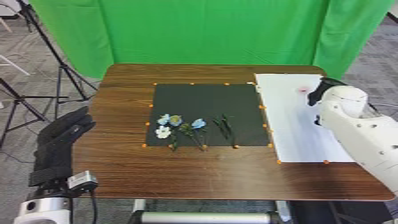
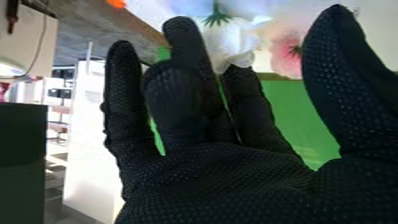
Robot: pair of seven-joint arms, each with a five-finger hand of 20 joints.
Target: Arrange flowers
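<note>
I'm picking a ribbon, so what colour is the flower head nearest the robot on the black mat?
That flower head is white, clearest in the head view.

The head view looks forward and down from above the near side of the brown table [image 1: 115, 170], far enough back to take in nearly all its top and the green curtain [image 1: 213, 37] beyond. The right wrist view looks from very near the palm of the right hand [image 1: 330, 82], past it toward the far side; both share that hand, the curtain and a pink flower [image 2: 286, 54].
</note>
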